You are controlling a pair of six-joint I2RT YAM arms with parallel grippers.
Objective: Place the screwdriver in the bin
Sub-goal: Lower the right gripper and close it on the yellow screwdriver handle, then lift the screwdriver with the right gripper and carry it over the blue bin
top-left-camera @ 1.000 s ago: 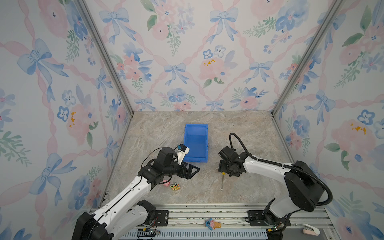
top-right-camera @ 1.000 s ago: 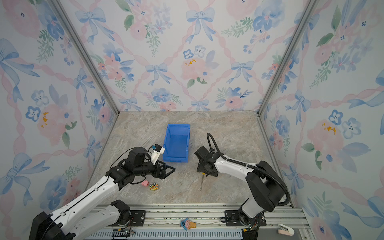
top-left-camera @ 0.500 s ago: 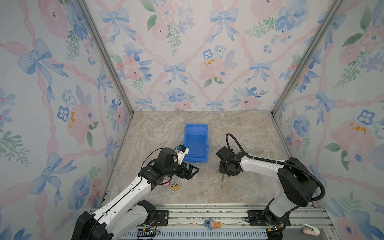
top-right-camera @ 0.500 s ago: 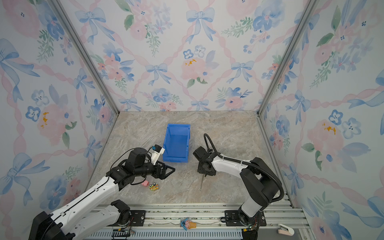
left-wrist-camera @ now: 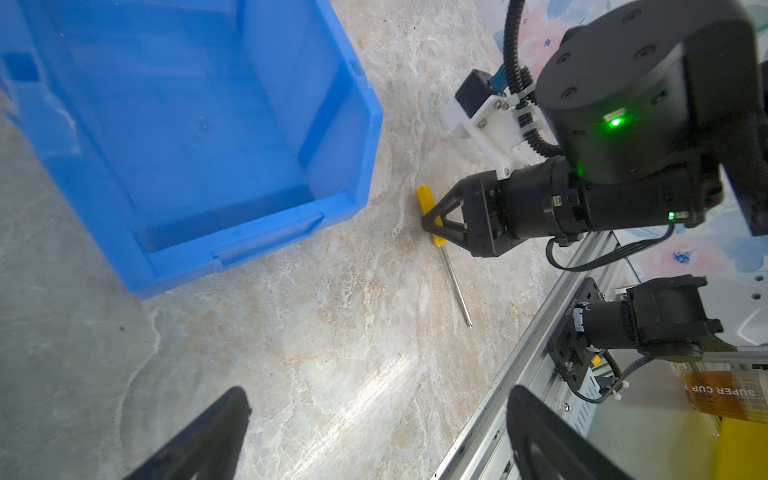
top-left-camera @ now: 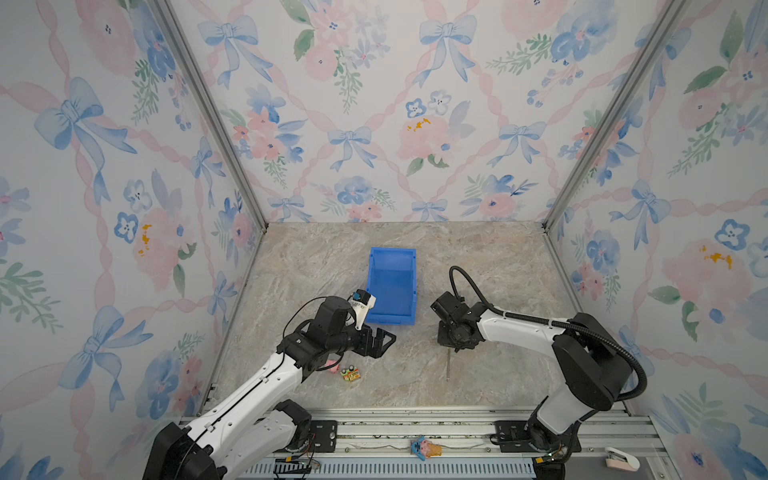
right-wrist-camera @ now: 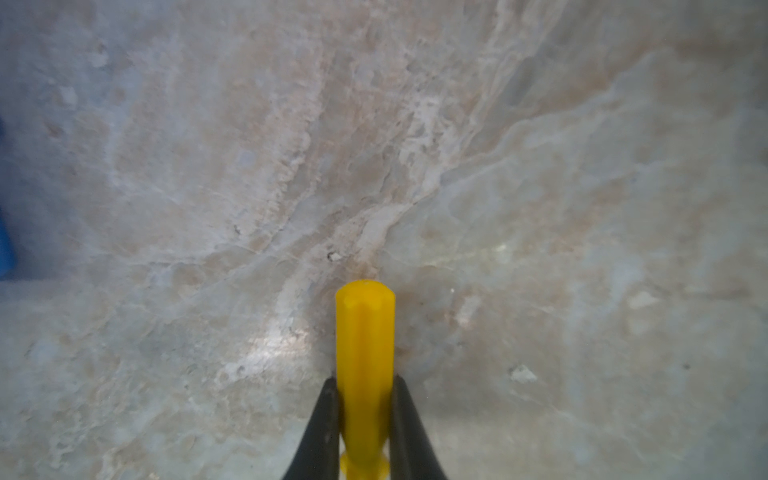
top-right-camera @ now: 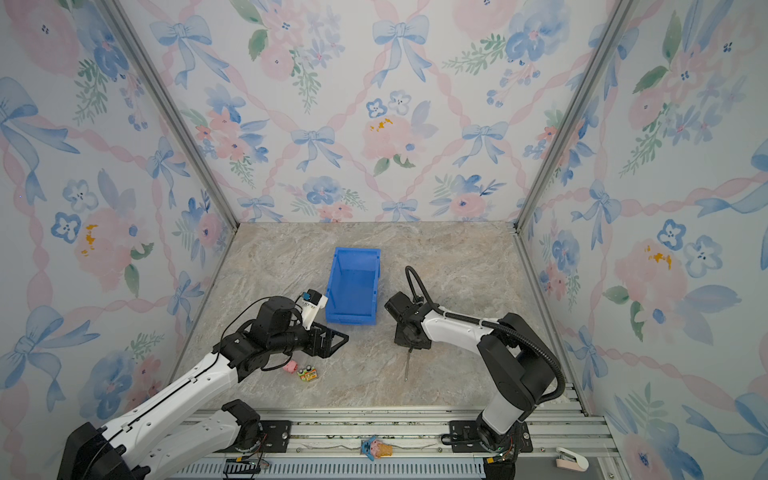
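**Right end effector just clamped the screwdriver handle**

Since a second ago the right arm has slid a bit toward the bin and its jaws have gone from spread to clenched — the left arm hasn't budged.

The right end effector (left-wrist-camera: 430,220) is now pinched on the yellow handle of the screwdriver (left-wrist-camera: 446,257), fingers (right-wrist-camera: 328,419) pressed flat against both sides in the right wrist view. Makes sense to grab there: the handle is the fat part, the shaft is too thin to hold well. The screwdriver is lying flat on the bench (top-left-camera: 490,266), just right of the bin (top-left-camera: 392,286), shaft pointing toward the near rail — only the shaft (top-right-camera: 408,365) pokes out from under the arm in both top views.

The bin sits mid-bench, low lipped end facing the robot, nothing inside that I can see.

The left end effector (top-left-camera: 380,340) hovers with jaws apart, holding nothing, near the bin's front corner — probably just parked out of the way. Some small colourful bits (top-left-camera: 350,372) lie beside it.

Next up I'd guess: lift, swing left, drop it in.
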